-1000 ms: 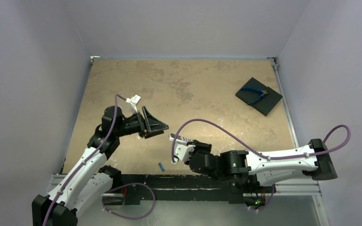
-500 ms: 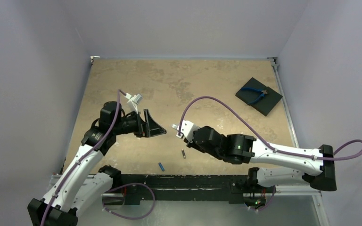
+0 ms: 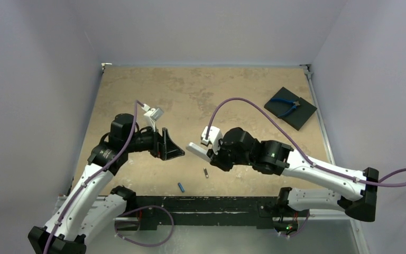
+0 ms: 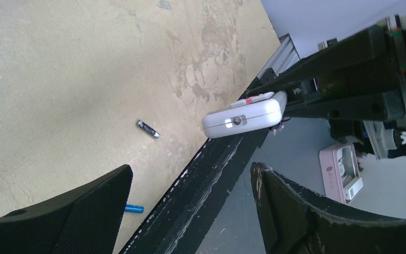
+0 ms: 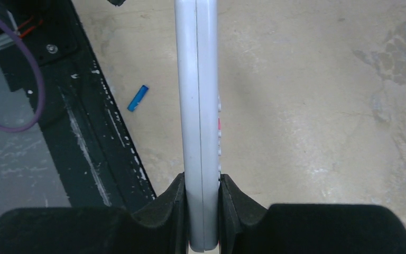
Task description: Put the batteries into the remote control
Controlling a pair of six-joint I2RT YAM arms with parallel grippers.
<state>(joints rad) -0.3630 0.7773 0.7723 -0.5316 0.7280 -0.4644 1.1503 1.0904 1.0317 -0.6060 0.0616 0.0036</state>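
Clamping the remote control [image 5: 195, 79] across its two broad faces, the right gripper [image 5: 201, 191] is holding the white slab on edge in the air, with the free end pointing towards the other arm. Just across from it the left gripper [image 3: 172, 145] is hovering with its jaws spread wide and nothing between them, and its wrist camera is looking straight at the remote's end. Both batteries are lying loose on the table [image 3: 190, 95], towards the arms' bases: the dark battery [image 3: 206, 172] is resting near the spot under the remote, and the blue battery [image 3: 181, 186] is lying closer to the black rail [image 3: 201, 203] at the near edge. Whether the battery bay is uncovered cannot be told from these views. The step in hand is looking like the taking hold of the remote by the free left arm while the right one is presenting it. To pick up a cell well later, the fingers should be coming straight down and closing across the cylinder's thin width at mid-length, since such a small round thing is likely to roll or squirt out of a skewed pinch. The dark cell is the easier first choice, as the blue one is sitting where a nudge could send it onto the rail. For now the right arm should be turning the plain back upward and holding steady.
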